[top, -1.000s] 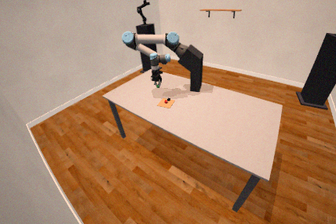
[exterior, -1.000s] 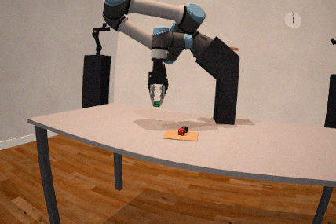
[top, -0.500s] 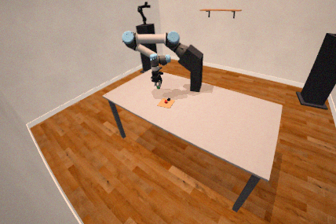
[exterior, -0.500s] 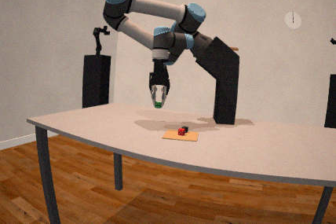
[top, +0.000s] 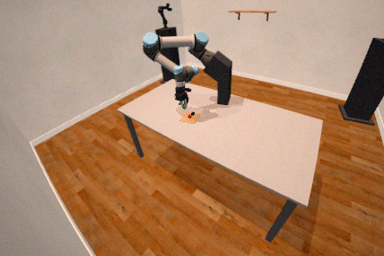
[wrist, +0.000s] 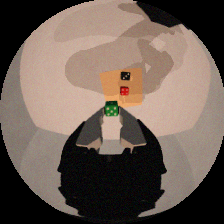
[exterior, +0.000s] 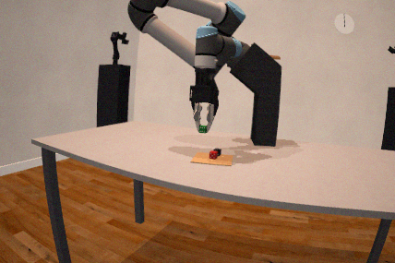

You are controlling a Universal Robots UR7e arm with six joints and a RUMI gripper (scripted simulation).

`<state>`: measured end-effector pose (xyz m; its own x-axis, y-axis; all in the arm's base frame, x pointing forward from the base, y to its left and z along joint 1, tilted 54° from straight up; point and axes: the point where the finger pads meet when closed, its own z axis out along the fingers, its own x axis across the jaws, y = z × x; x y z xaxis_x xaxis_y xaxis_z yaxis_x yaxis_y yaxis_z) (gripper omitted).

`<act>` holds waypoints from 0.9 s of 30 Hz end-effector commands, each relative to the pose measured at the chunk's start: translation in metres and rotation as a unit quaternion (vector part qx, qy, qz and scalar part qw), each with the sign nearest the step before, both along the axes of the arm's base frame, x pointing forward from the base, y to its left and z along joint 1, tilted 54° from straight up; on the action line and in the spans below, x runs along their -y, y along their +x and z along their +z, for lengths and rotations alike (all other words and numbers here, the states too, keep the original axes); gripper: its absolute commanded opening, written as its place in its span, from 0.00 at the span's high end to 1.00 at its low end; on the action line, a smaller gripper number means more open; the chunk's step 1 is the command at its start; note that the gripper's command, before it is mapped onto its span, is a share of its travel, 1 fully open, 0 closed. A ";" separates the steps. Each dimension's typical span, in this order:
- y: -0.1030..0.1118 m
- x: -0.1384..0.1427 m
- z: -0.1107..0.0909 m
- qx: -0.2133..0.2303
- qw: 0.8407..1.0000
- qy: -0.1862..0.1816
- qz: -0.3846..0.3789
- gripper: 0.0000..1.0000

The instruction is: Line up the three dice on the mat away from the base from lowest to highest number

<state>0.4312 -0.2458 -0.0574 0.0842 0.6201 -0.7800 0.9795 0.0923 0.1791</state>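
My gripper (top: 184,106) (exterior: 203,128) (wrist: 111,106) is shut on the green die (top: 184,107) (exterior: 203,129) (wrist: 111,107) and holds it in the air above the table. In the wrist view the green die overlaps the near left edge of the mat (top: 192,121) (exterior: 202,160) (wrist: 111,82). The black die (top: 193,113) (exterior: 219,150) (wrist: 125,76) and the red die (top: 189,116) (exterior: 213,155) (wrist: 124,91) sit on the mat, black nearer the robot's base, with a small gap between them in the wrist view. The pips are too small to read surely.
The robot's black base column (top: 224,81) (exterior: 266,109) stands on the table (top: 260,142) (exterior: 314,183) behind and to the right of the mat in the exterior view. The arm's shadows fall over the table and part of the mat.
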 end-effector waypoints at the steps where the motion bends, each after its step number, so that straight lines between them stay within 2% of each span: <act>1: 0.029 -0.023 -0.015 0.012 1.000 -0.002 -0.025 0.94; 4: 0.036 -0.031 -0.019 0.017 0.999 -0.004 -0.028 0.94; 27: 0.038 -0.028 -0.022 0.018 0.999 -0.003 -0.029 0.94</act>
<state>0.4683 -0.2156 -0.0779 0.1478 0.6077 -0.7803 0.9762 0.0370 0.2137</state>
